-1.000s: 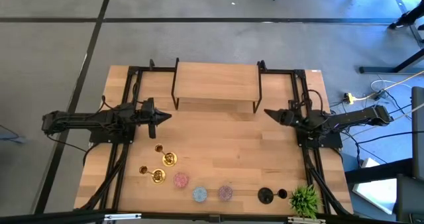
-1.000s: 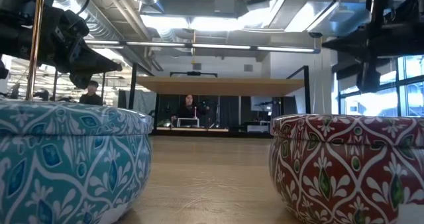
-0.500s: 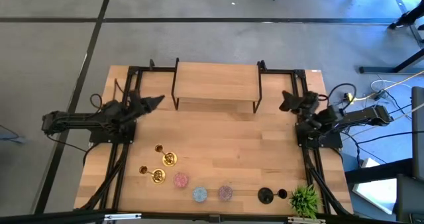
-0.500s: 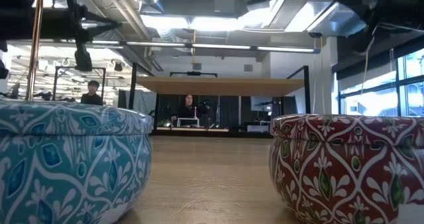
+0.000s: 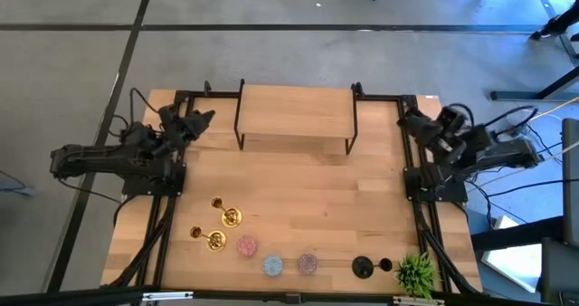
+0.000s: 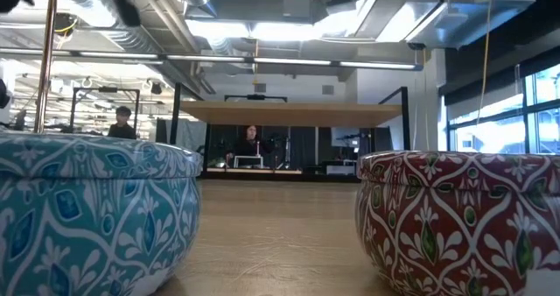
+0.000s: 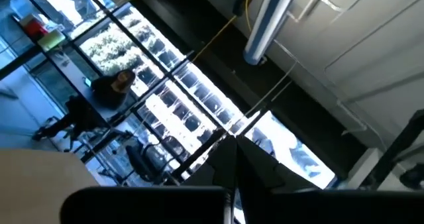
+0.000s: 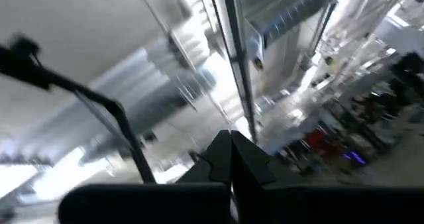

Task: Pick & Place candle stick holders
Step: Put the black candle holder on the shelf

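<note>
Two gold candle stick holders (image 5: 232,217) (image 5: 215,242) stand on their round bases at the table's near left. The pink (image 5: 247,245), light blue (image 5: 272,266) and purple (image 5: 308,263) squat holders sit along the near edge. The black stick holder (image 5: 363,268) stands to their right. In the low view a teal patterned holder (image 6: 87,217) and a red patterned one (image 6: 455,217) fill the foreground, with a gold stick (image 6: 48,55) behind. My left gripper (image 5: 204,118) is shut and empty at the far left, and my right gripper (image 5: 404,118) is shut and empty at the far right. Both are tipped upward.
A wooden shelf on dark legs (image 5: 295,114) stands at the far middle between the two grippers. A small green spiky plant (image 5: 416,272) sits at the near right corner. Bare wood lies in the table's middle (image 5: 308,188). People show in the room beyond (image 6: 251,143).
Both grippers have drawn back toward the far edge, the left toward the far left corner and the right toward the far right corner. Both have tipped upward and out of the low view. Both stay shut. The holders have not moved.
</note>
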